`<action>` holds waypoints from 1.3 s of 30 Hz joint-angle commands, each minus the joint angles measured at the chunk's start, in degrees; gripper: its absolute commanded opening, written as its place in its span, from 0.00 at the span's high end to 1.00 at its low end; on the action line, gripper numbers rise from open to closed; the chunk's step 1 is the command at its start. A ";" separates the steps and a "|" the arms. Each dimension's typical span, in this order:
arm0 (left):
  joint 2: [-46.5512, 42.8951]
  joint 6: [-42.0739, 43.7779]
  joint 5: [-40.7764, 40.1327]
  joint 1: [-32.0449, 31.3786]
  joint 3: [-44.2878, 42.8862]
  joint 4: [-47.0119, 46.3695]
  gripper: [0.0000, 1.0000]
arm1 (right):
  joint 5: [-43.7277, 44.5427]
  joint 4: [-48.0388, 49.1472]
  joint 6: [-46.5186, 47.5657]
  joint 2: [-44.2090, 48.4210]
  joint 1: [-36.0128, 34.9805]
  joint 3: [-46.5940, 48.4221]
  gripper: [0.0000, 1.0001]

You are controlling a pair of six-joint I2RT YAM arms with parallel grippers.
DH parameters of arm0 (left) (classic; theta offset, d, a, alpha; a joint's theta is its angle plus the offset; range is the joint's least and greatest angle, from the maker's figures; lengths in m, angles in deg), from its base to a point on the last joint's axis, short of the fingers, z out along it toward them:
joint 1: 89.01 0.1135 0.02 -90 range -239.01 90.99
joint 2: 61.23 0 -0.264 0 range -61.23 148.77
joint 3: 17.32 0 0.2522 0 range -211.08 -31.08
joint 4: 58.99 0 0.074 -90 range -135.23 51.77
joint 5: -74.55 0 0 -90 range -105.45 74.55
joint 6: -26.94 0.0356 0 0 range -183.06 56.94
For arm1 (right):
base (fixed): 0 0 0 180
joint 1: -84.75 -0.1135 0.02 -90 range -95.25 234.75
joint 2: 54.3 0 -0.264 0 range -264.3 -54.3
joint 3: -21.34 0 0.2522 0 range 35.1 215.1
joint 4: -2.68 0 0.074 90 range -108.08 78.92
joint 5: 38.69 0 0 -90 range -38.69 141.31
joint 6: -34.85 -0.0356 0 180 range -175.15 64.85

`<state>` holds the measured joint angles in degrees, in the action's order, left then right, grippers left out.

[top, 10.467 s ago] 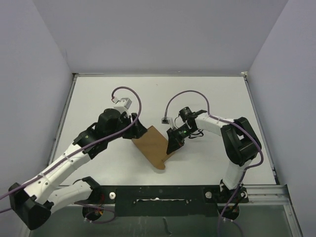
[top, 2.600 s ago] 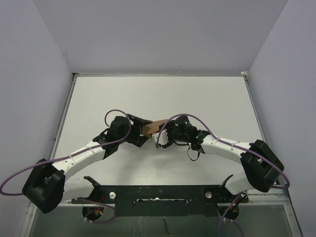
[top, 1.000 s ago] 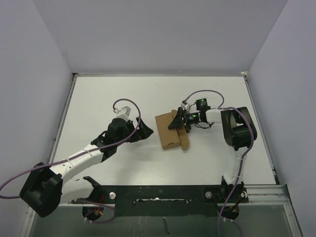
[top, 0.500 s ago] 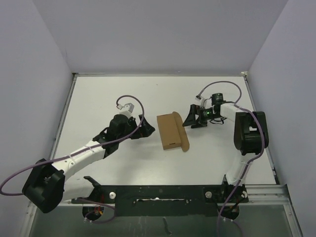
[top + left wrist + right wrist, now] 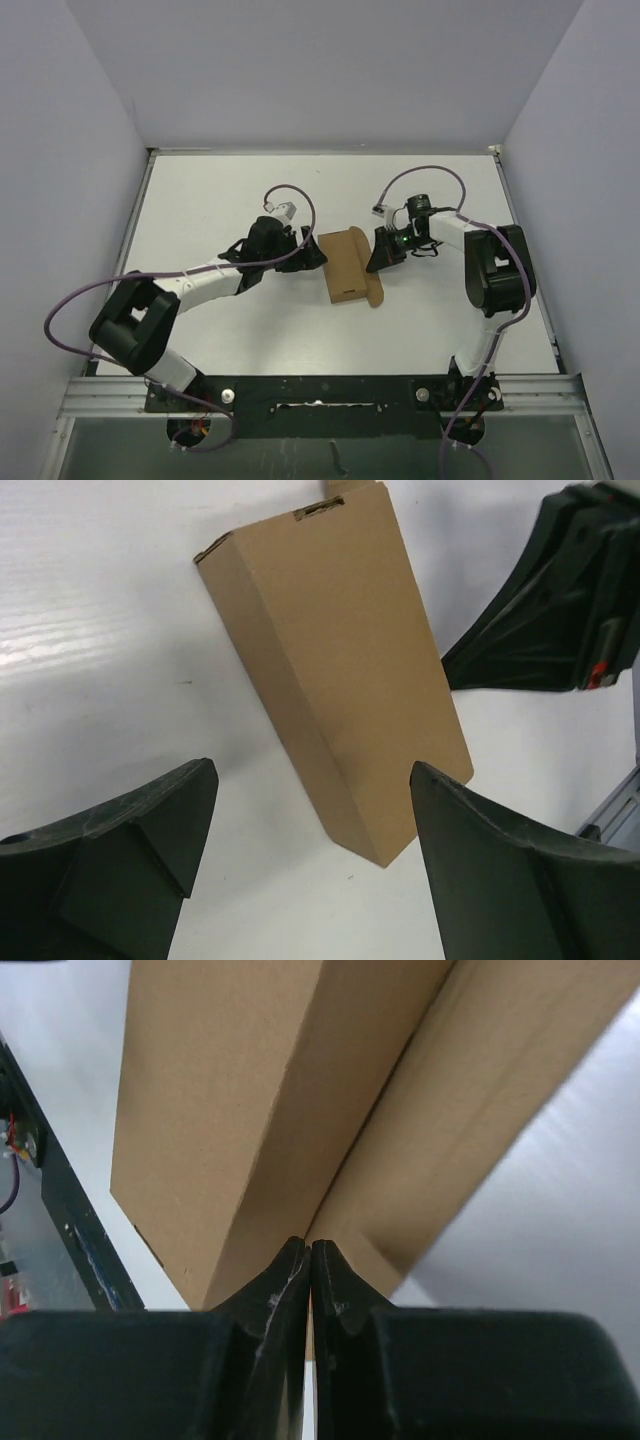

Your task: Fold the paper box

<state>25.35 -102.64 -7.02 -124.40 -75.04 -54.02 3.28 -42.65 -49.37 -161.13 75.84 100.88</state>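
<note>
Paper box [image 5: 343, 262]: lying flat on counter [image 5: 200, 205].
Left hand [image 5: 311, 256]: wide, just left of it.
Right hand [image 5: 377, 258]: fingers pressed together, tips at its right edge.

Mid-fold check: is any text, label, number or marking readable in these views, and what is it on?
No readable text in any view.
paper box: plain brown cardboard, no print on the faces that show.
red patch on the body of the right gripper, seen from the left wrist: too small to read, if it is lettering at all.
</note>
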 commanded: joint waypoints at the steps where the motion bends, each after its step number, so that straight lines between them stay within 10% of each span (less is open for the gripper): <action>1: 5.28 0.49 4.06 0.42 -6.05 -3.29 0.25 | -1.56 -1.85 0.69 -1.51 -2.68 2.46 0.97; 11: 14.13 1.66 9.33 1.66 -11.94 1.79 0.45 | -6.56 0.06 -1.72 -3.38 -10.31 3.85 0.96; 22: 7.43 4.44 9.37 5.25 -8.81 3.98 0.39 | -3.91 -4.19 6.49 0.28 -7.43 3.50 0.89; 29: -5.97 10.25 5.30 5.27 -3.33 1.79 0.24 | -9.08 -2.95 25.03 15.70 -5.30 -5.54 0.64; 32: -12.46 8.99 4.91 5.55 4.40 -6.90 0.04 | -14.55 -0.68 39.82 23.92 -6.08 -12.55 0.37; 35: -18.08 2.41 5.80 7.05 13.57 -18.31 0.02 | -20.49 -0.64 59.14 31.93 -6.29 -20.59 0.09; 39: -20.90 0.15 9.11 7.96 18.07 -21.97 0.06 | -21.66 -9.78 77.59 31.61 -6.29 -21.26 0.05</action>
<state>6.64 -98.92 -0.51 -117.30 -59.48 -66.77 -12.98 -46.50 3.00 -128.36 69.44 79.57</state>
